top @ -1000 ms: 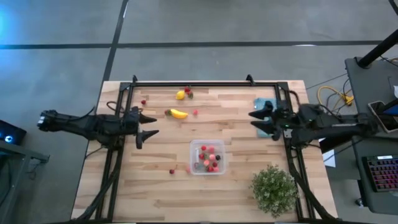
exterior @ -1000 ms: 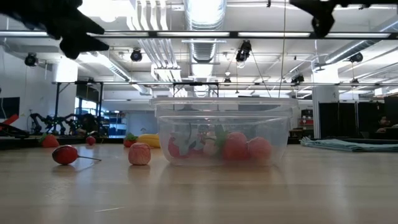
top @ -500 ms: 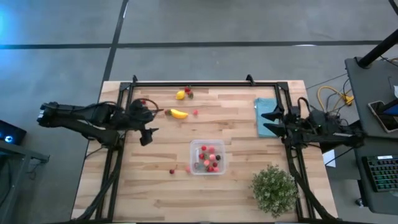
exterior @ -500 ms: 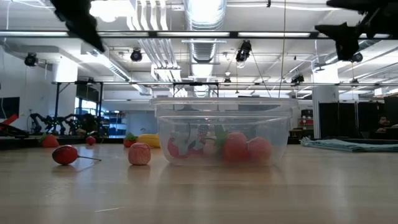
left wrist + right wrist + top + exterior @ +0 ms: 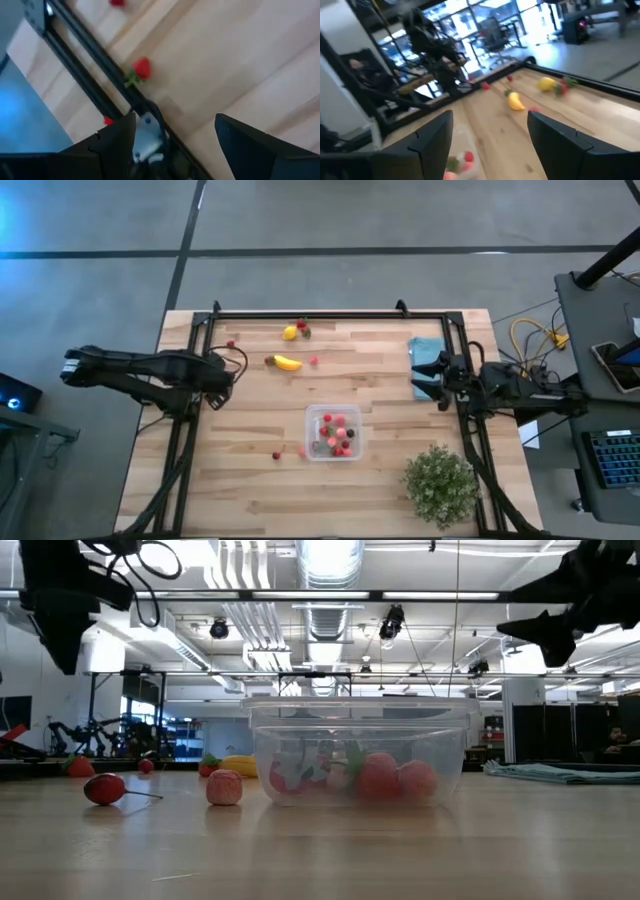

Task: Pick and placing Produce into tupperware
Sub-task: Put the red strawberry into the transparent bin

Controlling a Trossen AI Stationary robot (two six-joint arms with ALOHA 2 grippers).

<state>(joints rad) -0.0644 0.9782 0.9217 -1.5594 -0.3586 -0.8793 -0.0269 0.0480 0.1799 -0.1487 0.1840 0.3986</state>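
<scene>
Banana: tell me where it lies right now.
In the high view the banana lies on the table's far half, left of centre, beside a small pink piece, below the lemon and well apart from the tupperware.

Two dark fingers [image 5: 250, 145] of the left gripper [image 5: 175, 137] stand apart over pale wooden planks [image 5: 240, 55]. A small red berry with green stem [image 5: 140, 68] lies at eleven o'clock, beside a black metal rail [image 5: 90, 75].

You see two dark, jointed arms. The left gripper [image 5: 216, 385] and right gripper [image 5: 440, 380] each end in two black, tapering, pointed fingers [image 5: 252, 145]. A black cable loops beside the left wrist.
</scene>
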